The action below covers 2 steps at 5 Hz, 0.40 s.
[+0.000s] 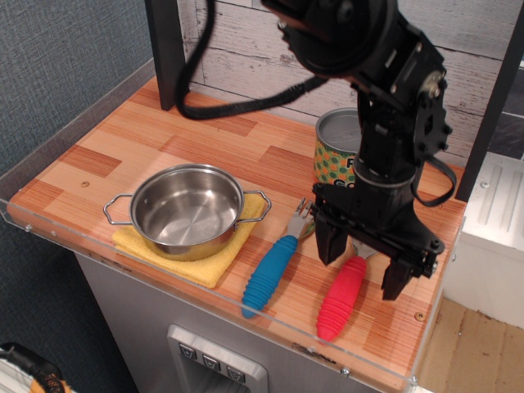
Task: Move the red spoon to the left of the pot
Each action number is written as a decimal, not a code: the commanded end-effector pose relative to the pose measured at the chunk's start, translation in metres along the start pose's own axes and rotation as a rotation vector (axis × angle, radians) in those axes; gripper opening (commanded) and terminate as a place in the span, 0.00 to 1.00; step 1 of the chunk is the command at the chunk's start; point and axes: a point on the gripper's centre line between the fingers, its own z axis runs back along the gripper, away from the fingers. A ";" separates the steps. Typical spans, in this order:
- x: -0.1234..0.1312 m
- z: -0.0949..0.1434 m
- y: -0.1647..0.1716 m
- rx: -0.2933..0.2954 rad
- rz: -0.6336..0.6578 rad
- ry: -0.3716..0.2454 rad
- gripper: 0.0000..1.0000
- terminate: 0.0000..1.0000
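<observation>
The red spoon (339,298) lies on the wooden counter at the front right; only its ribbed red handle and a bit of its metal show, the rest of its metal bowl is hidden behind the gripper. The pot (187,210) stands at the front left on a yellow cloth (209,266). My gripper (361,264) is open, fingers pointing down, one finger on each side of the upper end of the spoon handle. It holds nothing.
A blue-handled fork (273,270) lies between the pot and the spoon. A green tin can (336,152) stands behind the gripper. A clear plastic rim (205,288) runs along the counter's front edge; a dark post (168,54) stands at the back left.
</observation>
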 end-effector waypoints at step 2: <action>0.007 -0.006 -0.003 0.018 -0.007 0.025 1.00 0.00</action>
